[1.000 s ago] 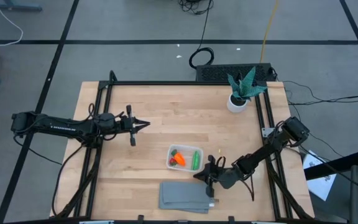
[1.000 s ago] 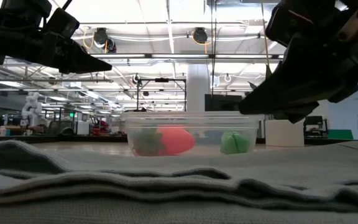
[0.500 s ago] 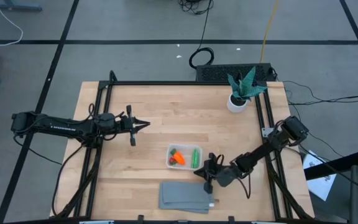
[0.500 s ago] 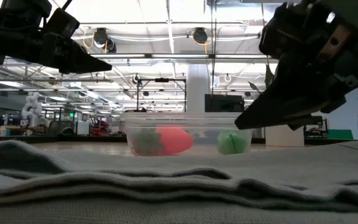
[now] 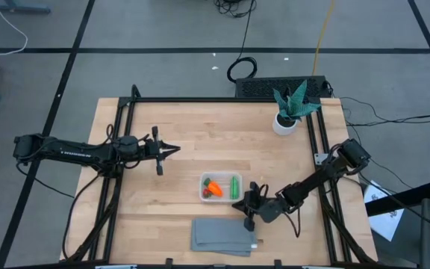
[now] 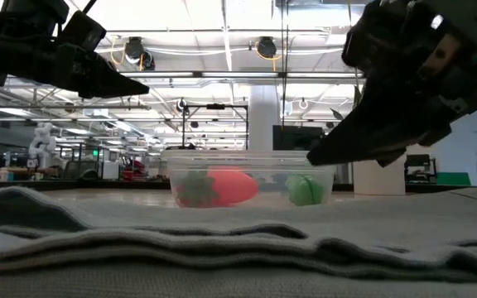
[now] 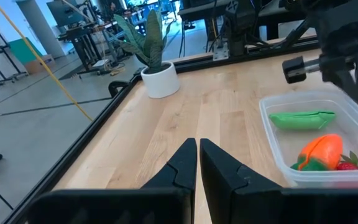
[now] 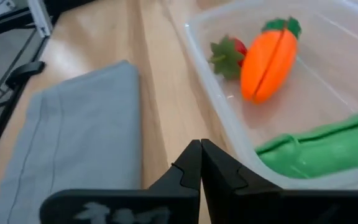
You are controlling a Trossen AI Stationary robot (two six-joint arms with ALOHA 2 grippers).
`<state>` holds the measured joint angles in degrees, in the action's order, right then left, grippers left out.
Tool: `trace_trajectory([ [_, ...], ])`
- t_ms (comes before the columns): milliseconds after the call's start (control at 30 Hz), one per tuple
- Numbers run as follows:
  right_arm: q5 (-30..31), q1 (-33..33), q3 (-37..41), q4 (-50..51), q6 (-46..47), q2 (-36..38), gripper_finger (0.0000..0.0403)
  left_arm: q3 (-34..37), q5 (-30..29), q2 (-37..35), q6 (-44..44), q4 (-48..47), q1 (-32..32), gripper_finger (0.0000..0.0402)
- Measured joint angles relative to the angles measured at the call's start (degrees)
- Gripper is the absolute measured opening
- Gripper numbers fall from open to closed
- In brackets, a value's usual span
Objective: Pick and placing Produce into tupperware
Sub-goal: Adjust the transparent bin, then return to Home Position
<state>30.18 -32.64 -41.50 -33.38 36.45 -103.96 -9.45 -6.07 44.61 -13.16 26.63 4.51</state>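
The clear tupperware (image 5: 201, 187) rests flat on the wooden table, about midway between left and right. Inside it lie the orange carrot (image 8: 271, 59), the red berry (image 8: 229, 53) and the green pod (image 8: 316, 149). My right gripper (image 5: 235, 204) is shut and low, coming in from the table's right, with its tips at the tupperware's near wall by the right corner. My left gripper (image 5: 176, 149) is shut and hangs above the table left of centre, pointing right, well away from the tupperware. My right gripper lies level along the tupperware's near wall (image 8: 219, 115), close to its right corner, fingers shut and pointing toward the table's left. One finger's outer side sits right at that wall; the fingers hide the spot, so I cannot tell whether they touch.
A folded grey cloth (image 5: 221, 235) lies at the near edge, just below the right gripper. A spiky plant in a white pot (image 5: 290, 112) stands at the far right corner. Black frame rails run along the table's left and right sides. Bare wood lies between the left gripper and the tupperware.
My right gripper has crept toward the table's far edge, staying shut. The tupperware has slid slightly toward the far-left with it; in the low view its right end and the green pod have shifted left while its left end stayed put.
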Motion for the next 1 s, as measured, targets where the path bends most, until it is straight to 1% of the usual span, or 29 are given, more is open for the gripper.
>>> trace_trajectory([
  [67,-0.08,-0.37,0.0,-0.15,-2.06,0.95,0.0,0.0,0.15,-0.01,-0.33,-0.06,-0.13,0.0026],
  [200,0.06,-0.96,0.03,0.22,-6.16,3.38,0.0,0.0,4.02,-0.08,-1.31,-0.06,-0.42,0.0026],
  [267,0.24,-1.12,0.02,0.3,-8.04,4.97,0.0,0.0,4.88,-0.1,-1.14,-0.09,-1.07,0.0026],
  [367,2.89,-1.44,0.0,3.16,-10.4,7.37,0.0,0.0,4.98,-0.08,-1.13,-0.07,-2.58,0.0026],
  [467,5.25,-1.69,0.0,6.39,-12.48,9.57,0.0,0.0,4.05,-0.28,-1.67,0.27,-4.06,0.0026],
  [633,9.0,-2.37,0.63,9.26,-17.37,13.74,0.0,0.0,-0.57,-3.55,-3.88,-0.19,-6.24,0.0026],
  [767,9.63,-2.37,5.15,5.61,-20.91,19.05,0.0,0.0,-1.07,-7.56,-5.16,-2.14,-8.0,0.0026],
  [867,11.82,-2.34,11.5,-0.74,-22.65,23.77,0.0,0.0,-1.49,-10.55,-4.8,-5.31,-9.68,0.002],
  [1000,12.3,-1.7,18.79,-8.78,-23.7,28.86,0.0,0.02,-2.6,-12.14,-3.27,-8.29,-11.88,0.0003],
])
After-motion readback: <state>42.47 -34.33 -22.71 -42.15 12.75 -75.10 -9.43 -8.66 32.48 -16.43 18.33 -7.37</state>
